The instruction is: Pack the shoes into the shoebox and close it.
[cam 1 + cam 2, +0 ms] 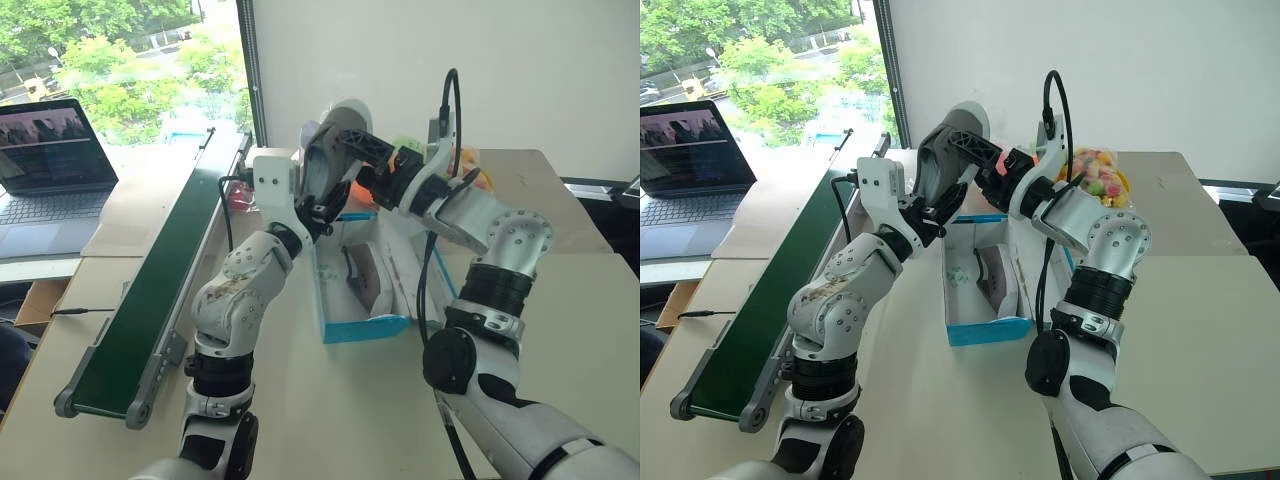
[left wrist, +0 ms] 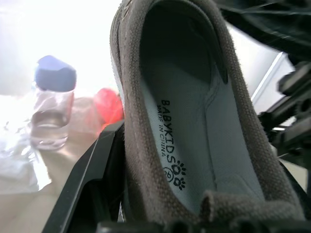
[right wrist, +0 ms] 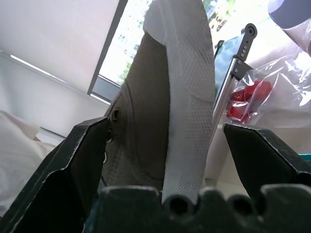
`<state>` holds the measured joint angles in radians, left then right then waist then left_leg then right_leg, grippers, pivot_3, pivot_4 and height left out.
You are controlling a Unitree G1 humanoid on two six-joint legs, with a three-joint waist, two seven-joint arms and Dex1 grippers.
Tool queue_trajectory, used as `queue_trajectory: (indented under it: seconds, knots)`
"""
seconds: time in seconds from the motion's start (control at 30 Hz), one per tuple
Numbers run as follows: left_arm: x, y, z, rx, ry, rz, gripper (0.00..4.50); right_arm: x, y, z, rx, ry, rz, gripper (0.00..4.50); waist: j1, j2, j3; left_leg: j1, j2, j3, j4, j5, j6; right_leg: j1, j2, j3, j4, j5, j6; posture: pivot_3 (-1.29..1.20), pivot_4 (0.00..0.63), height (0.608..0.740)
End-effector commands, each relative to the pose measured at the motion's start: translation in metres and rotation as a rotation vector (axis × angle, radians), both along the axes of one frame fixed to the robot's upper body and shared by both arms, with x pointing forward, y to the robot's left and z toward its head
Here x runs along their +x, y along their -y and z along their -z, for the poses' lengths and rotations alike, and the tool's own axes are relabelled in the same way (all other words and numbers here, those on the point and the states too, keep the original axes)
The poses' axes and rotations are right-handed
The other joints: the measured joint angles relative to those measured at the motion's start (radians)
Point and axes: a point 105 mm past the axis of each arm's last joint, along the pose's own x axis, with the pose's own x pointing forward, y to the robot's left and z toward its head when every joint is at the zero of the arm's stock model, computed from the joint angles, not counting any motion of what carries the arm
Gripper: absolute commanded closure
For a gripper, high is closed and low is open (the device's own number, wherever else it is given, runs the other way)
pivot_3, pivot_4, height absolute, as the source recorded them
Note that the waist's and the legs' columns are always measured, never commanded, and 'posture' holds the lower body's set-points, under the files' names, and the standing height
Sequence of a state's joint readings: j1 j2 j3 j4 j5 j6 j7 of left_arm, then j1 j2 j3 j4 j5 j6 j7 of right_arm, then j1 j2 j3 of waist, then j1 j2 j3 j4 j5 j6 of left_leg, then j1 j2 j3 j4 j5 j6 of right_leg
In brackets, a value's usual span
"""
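One dark grey shoe (image 1: 322, 155) with a whitish sole is held up above the blue shoebox (image 1: 365, 328). My left gripper (image 1: 318, 208) is shut on its heel end; the left wrist view looks into the shoe (image 2: 194, 121), with its printed insole. From the other side, my right gripper (image 1: 975, 150) stands open around the same shoe (image 3: 160, 97). One finger (image 3: 77, 160) lies close against the grey upper, while the other finger (image 3: 262, 155) stands apart from the sole. The other shoe (image 1: 995, 280) lies on its side inside the open box.
A long green-black conveyor (image 1: 160, 280) runs along the table's left, with a laptop (image 1: 50, 170) beyond it. Colourful plush toys (image 1: 1095, 170) sit behind the box. A blue-capped bottle (image 2: 51, 111) and a red item in clear plastic (image 3: 248, 99) stand near the conveyor's far end.
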<state>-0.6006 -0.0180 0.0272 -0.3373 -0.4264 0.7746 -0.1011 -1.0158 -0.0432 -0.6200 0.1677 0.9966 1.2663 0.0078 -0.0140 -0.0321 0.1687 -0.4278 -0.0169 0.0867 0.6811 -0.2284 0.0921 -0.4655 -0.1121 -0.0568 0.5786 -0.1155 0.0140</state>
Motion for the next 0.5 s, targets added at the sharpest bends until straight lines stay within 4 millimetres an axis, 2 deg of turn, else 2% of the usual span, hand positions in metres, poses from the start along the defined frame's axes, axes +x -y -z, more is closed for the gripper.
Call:
queue_trajectory:
  seconds: [0.03,0.13,0.27,0.5]
  knots:
    - [-0.006,-0.004,-0.025,-0.027,0.075,0.005,1.99,-0.002,0.003,-0.009,0.004,0.046,0.022,0.00,-0.001,0.000,0.000,0.001,0.000,0.000,0.000,0.000,0.000,0.000,0.000,0.000,0.000,0.000,0.000,0.00,0.150,0.740]
    - [-0.007,-0.002,-0.022,-0.034,0.052,0.023,1.99,0.000,0.003,-0.010,0.009,0.056,0.027,0.00,-0.001,0.000,0.000,0.002,0.000,0.000,0.000,0.000,0.000,0.001,0.000,0.001,0.000,0.000,0.000,0.00,0.150,0.740]
    - [-0.013,0.007,-0.012,-0.016,0.011,0.083,1.99,-0.002,0.003,-0.018,0.055,0.089,0.020,1.02,0.000,0.000,0.000,0.002,0.000,0.000,0.000,0.000,0.000,0.002,0.000,0.001,0.000,-0.001,0.001,0.00,0.150,0.740]
    - [-0.025,0.023,0.006,0.055,-0.050,0.210,1.99,-0.002,0.004,-0.027,0.079,0.123,0.026,3.41,0.000,0.000,0.000,0.003,0.000,0.000,0.000,0.000,0.000,0.003,0.001,0.001,0.000,-0.001,0.001,0.00,0.150,0.740]
